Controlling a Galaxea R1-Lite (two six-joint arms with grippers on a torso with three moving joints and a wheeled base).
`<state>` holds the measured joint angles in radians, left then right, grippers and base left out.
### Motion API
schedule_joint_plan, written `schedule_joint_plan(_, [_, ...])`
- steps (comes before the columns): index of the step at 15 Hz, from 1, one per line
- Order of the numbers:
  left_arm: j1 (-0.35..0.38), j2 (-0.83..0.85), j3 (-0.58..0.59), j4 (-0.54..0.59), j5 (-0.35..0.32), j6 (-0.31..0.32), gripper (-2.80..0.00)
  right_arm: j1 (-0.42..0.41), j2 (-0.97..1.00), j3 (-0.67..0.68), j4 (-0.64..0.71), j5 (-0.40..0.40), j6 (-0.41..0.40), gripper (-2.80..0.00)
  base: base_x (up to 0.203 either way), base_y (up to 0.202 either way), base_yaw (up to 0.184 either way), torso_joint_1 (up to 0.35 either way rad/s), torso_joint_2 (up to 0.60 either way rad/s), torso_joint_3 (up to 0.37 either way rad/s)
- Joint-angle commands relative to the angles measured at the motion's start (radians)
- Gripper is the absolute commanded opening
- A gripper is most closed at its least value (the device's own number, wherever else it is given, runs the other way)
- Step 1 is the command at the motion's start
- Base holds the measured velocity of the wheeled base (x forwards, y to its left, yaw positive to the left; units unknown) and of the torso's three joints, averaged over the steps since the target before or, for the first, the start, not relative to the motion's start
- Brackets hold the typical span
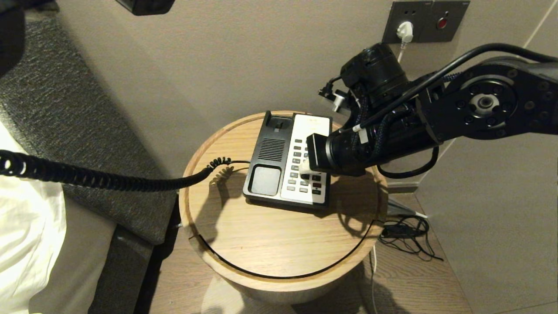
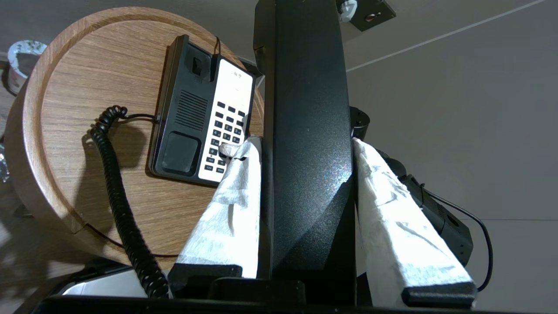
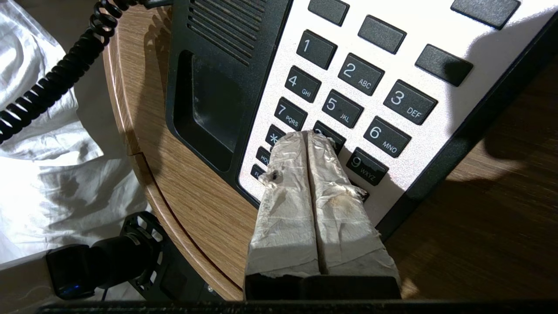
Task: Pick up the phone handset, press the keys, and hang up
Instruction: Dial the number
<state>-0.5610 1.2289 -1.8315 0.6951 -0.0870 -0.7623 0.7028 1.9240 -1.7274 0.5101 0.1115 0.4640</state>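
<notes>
The right pincer (image 3: 308,138), its two wrapped fingers pressed together, touches the keys (image 3: 348,91) with its tips, about at the 8. The left pincer (image 2: 301,144) pinches the phone handset (image 2: 305,131) between its fingers, well apart from the tabletop (image 1: 261,244).

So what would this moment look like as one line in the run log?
left fingers: holding phone handset off base | right fingers: shut, tips on keys | step: pressing | hang-up: pending

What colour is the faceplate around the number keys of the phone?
White faceplate, holding dark grey keys with white print; the right wrist view shows it best.
</notes>
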Motion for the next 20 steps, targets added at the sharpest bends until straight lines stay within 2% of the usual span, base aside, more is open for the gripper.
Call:
schedule_joint_plan(1, [0.000,-0.005,0.006,0.004,0.000,-0.005,-2.80,0.001,0.000,0.004,0.005,0.000,0.002,-2.80,0.000,0.000,0.000,0.000,0.00,0.000])
schedule_joint_plan(9, [0.003,-0.006,0.005,0.003,0.000,-0.006,-2.80,0.003,-0.022,-0.021,0.008,0.004,0.008,-2.80,0.000,0.000,0.000,0.000,0.00,0.000])
schedule_joint_plan(20, [0.003,-0.011,0.015,0.003,-0.001,-0.006,-2.80,0.003,-0.011,0.033,0.017,0.002,0.005,-2.80,0.000,0.000,0.000,0.000,0.00,0.000])
